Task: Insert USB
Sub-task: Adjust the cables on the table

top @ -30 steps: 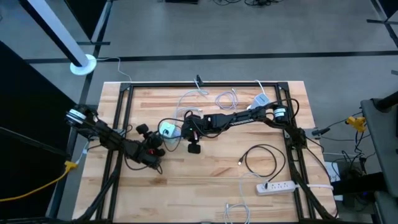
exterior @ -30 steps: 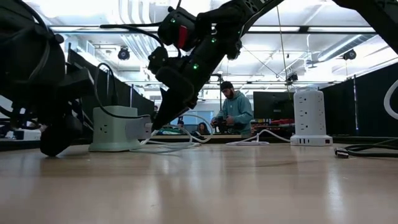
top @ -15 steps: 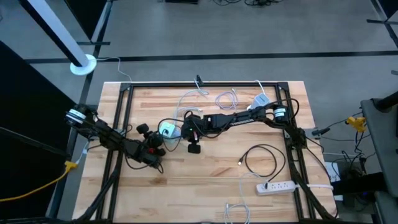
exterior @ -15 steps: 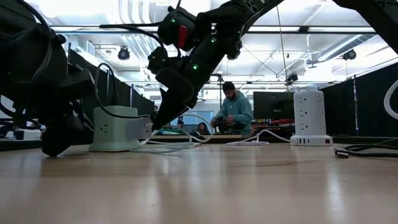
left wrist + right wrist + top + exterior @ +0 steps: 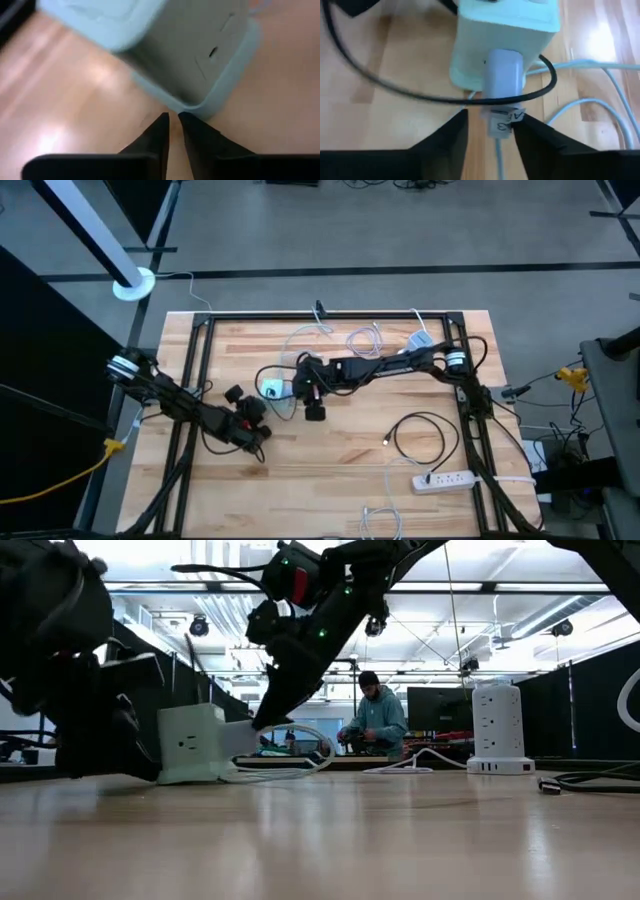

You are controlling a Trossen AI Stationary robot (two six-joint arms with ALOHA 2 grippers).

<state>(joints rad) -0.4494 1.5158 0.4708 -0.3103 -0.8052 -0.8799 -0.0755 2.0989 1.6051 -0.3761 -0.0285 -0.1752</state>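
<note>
One pale green power cube [image 5: 269, 387], left of centre on the wooden table [image 5: 330, 460]. One grey USB plug [image 5: 503, 75], seated in the cube's side face, its labelled white cable [image 5: 499, 145] trailing back between the jaws of the right gripper [image 5: 489, 131]; those jaws stand apart, flanking the cable just behind the plug, gripping nothing. Left gripper [image 5: 172, 123]: jaws nearly closed, empty, tips just short of the cube's base

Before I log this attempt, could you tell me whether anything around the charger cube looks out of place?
Nothing stands out. The USB plug sits straight in the charger cube, which stands upright on the table. The right gripper is open around the plug's cable; the left gripper, nearly shut, is beside the cube.
</note>
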